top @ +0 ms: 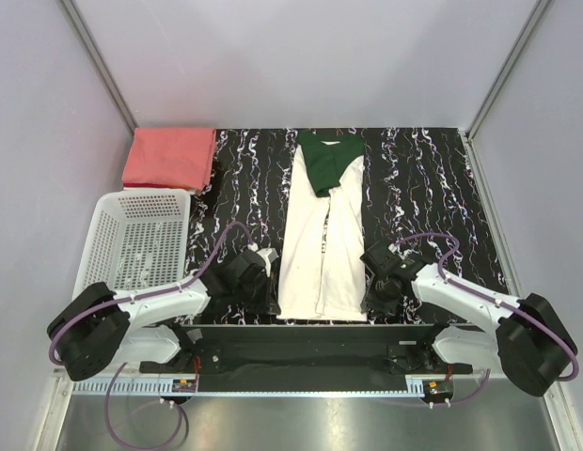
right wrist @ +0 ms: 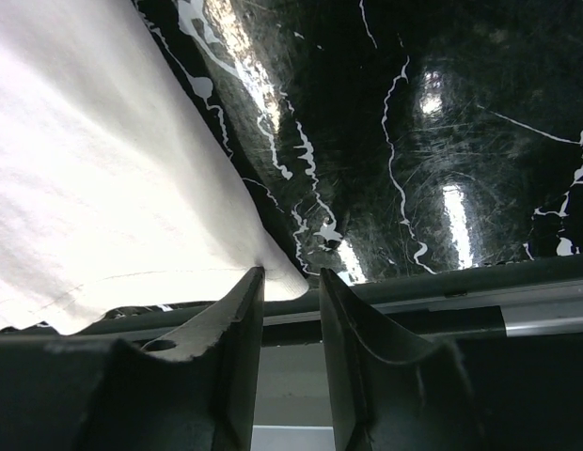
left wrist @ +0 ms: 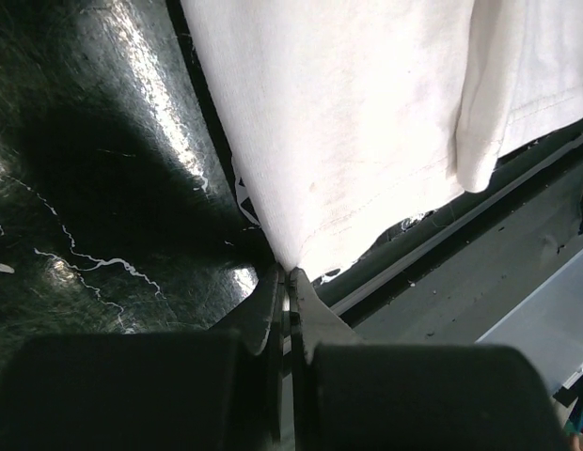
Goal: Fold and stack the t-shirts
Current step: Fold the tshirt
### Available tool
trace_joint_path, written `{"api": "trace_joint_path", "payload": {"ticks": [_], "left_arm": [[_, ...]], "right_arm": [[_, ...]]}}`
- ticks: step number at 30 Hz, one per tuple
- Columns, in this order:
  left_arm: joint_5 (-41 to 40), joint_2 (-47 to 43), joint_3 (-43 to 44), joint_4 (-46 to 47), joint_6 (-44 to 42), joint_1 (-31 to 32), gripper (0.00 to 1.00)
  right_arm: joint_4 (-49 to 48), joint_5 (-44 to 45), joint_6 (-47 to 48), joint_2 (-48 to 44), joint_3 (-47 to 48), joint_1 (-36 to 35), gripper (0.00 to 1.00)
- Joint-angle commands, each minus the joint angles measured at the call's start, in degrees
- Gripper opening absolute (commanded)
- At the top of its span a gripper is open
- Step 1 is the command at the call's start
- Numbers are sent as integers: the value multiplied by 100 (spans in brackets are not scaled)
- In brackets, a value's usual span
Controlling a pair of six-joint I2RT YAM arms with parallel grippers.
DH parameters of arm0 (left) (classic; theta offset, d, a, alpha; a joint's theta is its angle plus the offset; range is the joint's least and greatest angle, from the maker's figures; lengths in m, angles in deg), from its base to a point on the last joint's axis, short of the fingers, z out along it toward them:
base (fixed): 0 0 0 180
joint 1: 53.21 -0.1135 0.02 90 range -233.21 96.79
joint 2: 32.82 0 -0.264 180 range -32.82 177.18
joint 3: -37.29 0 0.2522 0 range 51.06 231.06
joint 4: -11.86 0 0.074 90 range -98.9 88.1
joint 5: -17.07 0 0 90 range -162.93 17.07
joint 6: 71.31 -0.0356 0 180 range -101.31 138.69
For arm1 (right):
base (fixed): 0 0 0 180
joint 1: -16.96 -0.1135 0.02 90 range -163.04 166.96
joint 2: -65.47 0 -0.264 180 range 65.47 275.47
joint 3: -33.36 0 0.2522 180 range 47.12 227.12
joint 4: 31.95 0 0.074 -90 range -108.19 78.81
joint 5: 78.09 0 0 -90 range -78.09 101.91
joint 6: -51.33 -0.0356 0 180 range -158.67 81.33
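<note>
The cream-white t-shirt (top: 322, 244) lies in a long narrow strip down the middle of the table, its dark green collar part (top: 327, 160) at the far end. My left gripper (top: 273, 299) is at its near left hem corner. In the left wrist view the left gripper (left wrist: 288, 274) is shut on that corner of the white cloth (left wrist: 348, 122). My right gripper (top: 367, 303) is at the near right hem corner. In the right wrist view the right gripper (right wrist: 290, 274) is open, with the tip of the white cloth (right wrist: 94, 188) between its fingers. The salmon-red t-shirt (top: 169, 158) lies folded at the back left.
A white plastic mesh basket (top: 103, 246) stands at the left, between the red shirt and the left arm. The black marbled tabletop (top: 414, 188) shows on both sides of the white shirt. The table's near edge rail (right wrist: 517, 315) runs just under both grippers.
</note>
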Motion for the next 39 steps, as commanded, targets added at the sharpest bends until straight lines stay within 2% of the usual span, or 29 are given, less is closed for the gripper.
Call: {"api": "trace_joint_path", "payload": {"ticks": [1,24,25,28,30,35,39], "left_arm": [[217,-162,230,35,-9,-8,0],[234,-65,371,0,53,1,0],[226,-74,371,0,53,-8,0],[243,-83,388,0,62,-8,0],[252,-83,432,0,62,1,0],[173,-92,633,-44,132,-8,0],[155,241,1029,-132,97,-87,0]], "right_arm": [[112,115,99,166,247,-83,37],[68,107,407,930,642,-356,31],[77,115,415,948,660,-364,28],[86,116,494,966,678,-373,9],[173,116,521,913,678,-373,0],[323,98,538,335,783,-373,0],[314,282,810,210,1107,-365,0]]}}
